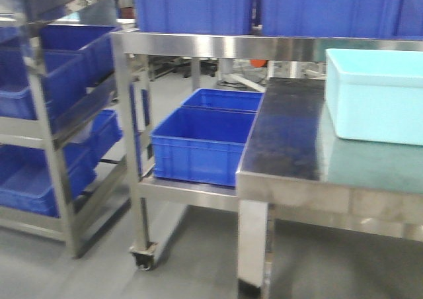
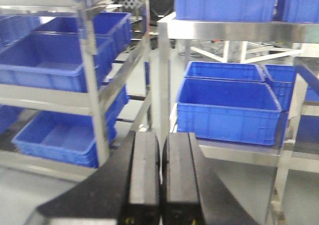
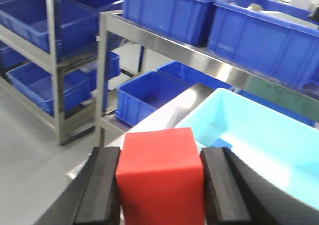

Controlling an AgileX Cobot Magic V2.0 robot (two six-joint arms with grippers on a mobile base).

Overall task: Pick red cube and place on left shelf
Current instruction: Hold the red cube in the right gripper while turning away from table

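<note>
One red cube (image 3: 162, 182) — upright — gripped by the right hand (image 3: 161, 160).

No text, label, brand, number or sign can be read in any view. The faces of the blue bins (image 1: 201, 143), the cyan tub (image 1: 377, 104) and the red cube (image 3: 160, 177) show plain colour only. All three views are soft and blurred, so any fine print is past reading.

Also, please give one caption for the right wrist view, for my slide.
Right end effector holding a red cube near a pale cyan plastic tub.
</note>
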